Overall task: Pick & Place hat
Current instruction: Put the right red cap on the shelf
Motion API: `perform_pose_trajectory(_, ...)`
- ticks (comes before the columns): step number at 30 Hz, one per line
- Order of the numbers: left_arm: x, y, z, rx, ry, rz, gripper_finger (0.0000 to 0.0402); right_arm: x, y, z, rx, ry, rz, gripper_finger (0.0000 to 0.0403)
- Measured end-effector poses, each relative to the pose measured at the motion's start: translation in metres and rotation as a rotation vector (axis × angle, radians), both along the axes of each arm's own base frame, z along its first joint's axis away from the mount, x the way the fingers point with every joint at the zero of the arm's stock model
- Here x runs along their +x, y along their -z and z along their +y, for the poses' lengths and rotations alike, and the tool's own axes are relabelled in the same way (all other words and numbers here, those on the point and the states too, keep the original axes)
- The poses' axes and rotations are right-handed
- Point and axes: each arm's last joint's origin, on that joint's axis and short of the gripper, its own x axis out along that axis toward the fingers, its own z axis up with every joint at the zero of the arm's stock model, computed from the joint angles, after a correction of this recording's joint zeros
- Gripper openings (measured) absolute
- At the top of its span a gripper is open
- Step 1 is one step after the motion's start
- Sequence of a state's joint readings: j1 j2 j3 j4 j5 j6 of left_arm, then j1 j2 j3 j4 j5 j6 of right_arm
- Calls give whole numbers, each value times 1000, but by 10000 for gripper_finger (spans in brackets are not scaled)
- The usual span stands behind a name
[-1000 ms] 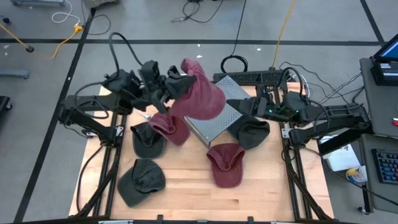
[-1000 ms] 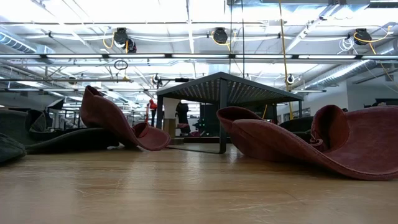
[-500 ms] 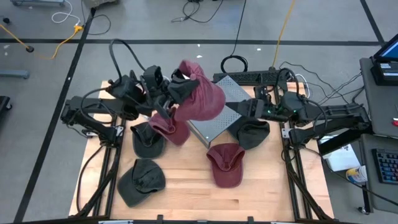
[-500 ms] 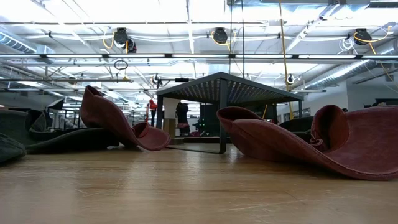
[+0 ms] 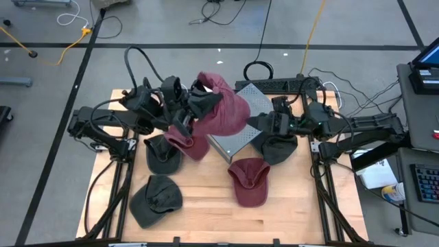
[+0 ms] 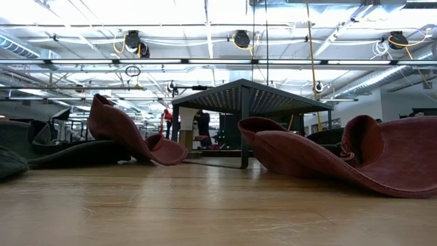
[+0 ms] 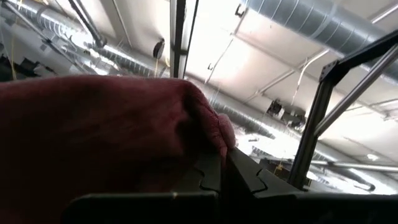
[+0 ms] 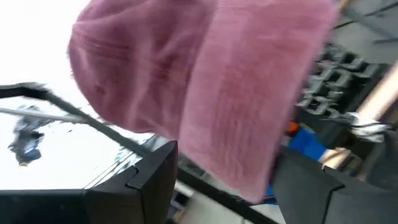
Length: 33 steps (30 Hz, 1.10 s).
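one maroon hat (image 5: 223, 110) is hanging over the grey stand (image 5: 236, 134), pinched in the left gripper (image 5: 195, 103) jaws; the right gripper (image 5: 264, 123) is waiting alongside, jaws parted, empty. placing is still pending.

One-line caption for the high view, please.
Left gripper holds a red hat above the grey stand; right gripper open alongside.

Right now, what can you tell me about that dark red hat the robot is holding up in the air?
The dark red hat looks like soft, fuzzy fabric with a rounded crown. It hangs lifted above the metal stand at the table's back, drooping loosely. The left gripper is shut on its edge, pinching a fold of cloth between its fingers. The right gripper waits open close beside it, facing the hat, not gripping it. Its brim cannot be made out.
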<state>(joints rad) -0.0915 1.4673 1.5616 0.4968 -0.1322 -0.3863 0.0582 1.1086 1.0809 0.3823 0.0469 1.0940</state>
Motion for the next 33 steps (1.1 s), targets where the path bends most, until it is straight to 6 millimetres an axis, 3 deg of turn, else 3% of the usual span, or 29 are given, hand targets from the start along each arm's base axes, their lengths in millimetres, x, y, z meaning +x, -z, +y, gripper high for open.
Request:
perform_pose_trajectory(7, 1, 2, 0, 26, -15, 23, 1, 0, -3, 2, 5, -55, -31, 173)
perform_pose_trajectory(15, -1, 1, 1, 51, -16, 28, 11, -9, -9, 2, -4, -58, -64, 17)
perform_pose_trajectory(21, 1, 4, 7, 77, 95, 70, 14, -23, -16, 1, 0, -59, -85, 7)
perform_pose_trajectory(28, -7, 4, 14, 13, 90, 153, 19, -60, -19, -4, -11, -38, 27, 5)
perform_pose_trajectory(33, -17, 4, 21, -16, 86, 214, 56, -87, -20, -8, -46, -13, 77, 5)
